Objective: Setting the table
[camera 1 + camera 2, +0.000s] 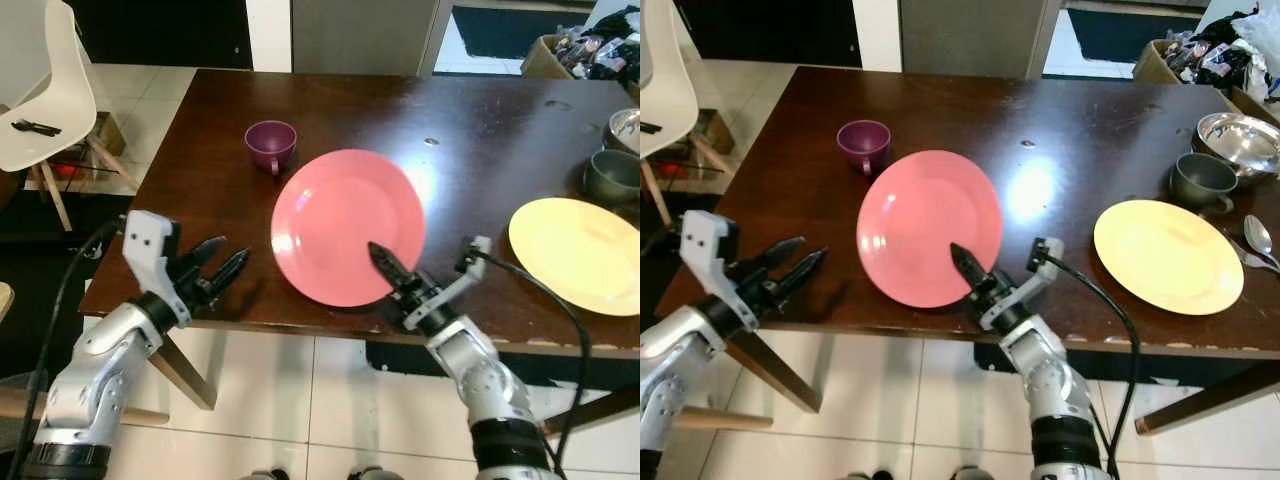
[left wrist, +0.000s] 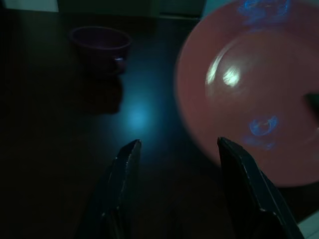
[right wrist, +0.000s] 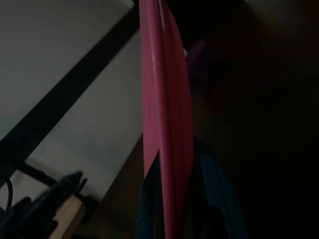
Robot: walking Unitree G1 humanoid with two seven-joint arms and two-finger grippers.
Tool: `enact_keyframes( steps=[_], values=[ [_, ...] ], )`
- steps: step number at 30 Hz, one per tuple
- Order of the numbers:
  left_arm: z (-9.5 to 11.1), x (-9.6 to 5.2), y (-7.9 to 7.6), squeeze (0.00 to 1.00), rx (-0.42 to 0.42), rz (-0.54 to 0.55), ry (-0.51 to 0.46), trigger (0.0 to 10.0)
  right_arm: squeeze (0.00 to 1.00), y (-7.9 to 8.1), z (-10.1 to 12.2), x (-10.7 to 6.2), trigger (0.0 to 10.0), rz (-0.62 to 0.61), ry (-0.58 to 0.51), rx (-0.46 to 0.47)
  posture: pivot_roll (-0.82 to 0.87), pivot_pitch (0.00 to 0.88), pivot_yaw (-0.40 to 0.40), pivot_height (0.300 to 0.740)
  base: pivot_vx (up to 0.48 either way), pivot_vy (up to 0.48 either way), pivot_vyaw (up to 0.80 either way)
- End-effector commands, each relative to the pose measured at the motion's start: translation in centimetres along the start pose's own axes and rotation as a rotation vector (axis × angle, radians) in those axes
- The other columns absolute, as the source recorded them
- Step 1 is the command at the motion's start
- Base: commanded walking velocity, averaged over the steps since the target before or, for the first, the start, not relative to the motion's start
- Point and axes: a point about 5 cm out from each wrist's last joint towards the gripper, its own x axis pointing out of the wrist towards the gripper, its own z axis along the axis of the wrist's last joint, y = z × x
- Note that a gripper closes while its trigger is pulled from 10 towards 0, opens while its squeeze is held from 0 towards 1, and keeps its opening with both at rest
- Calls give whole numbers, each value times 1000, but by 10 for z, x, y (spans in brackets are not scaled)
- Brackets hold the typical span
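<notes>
**Pink plate held at the table's near edge**

The pink plate (image 1: 340, 222) is round, glossy and plain, with a bright glare on its left part. It is above the dark wooden table (image 1: 480, 130), near the front edge, and looks tilted. The right gripper (image 1: 385, 262) has its fingers closed on the plate's near rim. The left gripper (image 1: 222, 265) is beside the plate, fingers spread apart and empty. A purple cup (image 1: 271, 144) stands behind, and a yellow plate (image 1: 575, 250) lies to the right
</notes>
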Motion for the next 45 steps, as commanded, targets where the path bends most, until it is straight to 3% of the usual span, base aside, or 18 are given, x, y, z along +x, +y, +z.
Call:
enact_keyframes(
  steps=[1,2,4,6,12,16,19,23,25,27,30,34,45],
  values=[
    [-5,-5,6,0,42,77,32,10000,0,6,9,-1,0,4,-36,-48,-74,39,70,740,0,0,0],
    [-5,-5,6,0,42,77,32,10000,0,6,9,-1,0,4,-36,-48,-74,39,70,740,0,0,0],
    [-5,-8,15,0,150,210,51,10000,0,22,28,1,10000,17,-101,-129,-79,42,66,740,0,0,0],
    [-6,-8,15,0,231,283,78,10000,0,39,45,2,10000,13,-176,-195,-85,46,66,740,0,0,0],
    [-13,-5,4,0,258,308,103,10000,0,61,48,2,10000,-27,-221,-307,-94,49,66,740,0,0,0],
    [-17,1,-7,0,270,314,102,10000,0,72,30,-2,10000,-34,-271,-3,-92,50,64,740,0,0,0],
    [-19,0,-9,0,297,319,107,10000,0,71,22,-6,10000,-76,-273,53,-92,51,65,740,0,0,0],
    [-23,-5,-10,0,323,344,118,10000,0,64,9,-11,10000,-200,-177,-301,-89,52,65,740,0,0,0],
    [-24,-6,-10,0,324,350,121,10000,0,63,9,-12,10000,-215,-172,-349,-90,52,64,740,0,0,0],
    [-26,-8,-13,0,322,353,124,10000,0,60,11,-14,10000,-259,-163,-506,-91,51,60,740,0,0,0],
    [-28,-8,-14,0,319,351,125,10000,0,59,12,-16,10000,-283,-168,-544,-92,50,58,740,0,0,0],
    [-30,-7,-18,0,316,354,127,10000,0,57,13,-19,10000,-321,-186,-487,-97,49,54,740,0,0,0],
    [-34,-5,-16,0,322,363,135,10000,0,63,11,-13,10000,-305,-190,-727,-103,45,55,740,0,0,0]
  ],
)
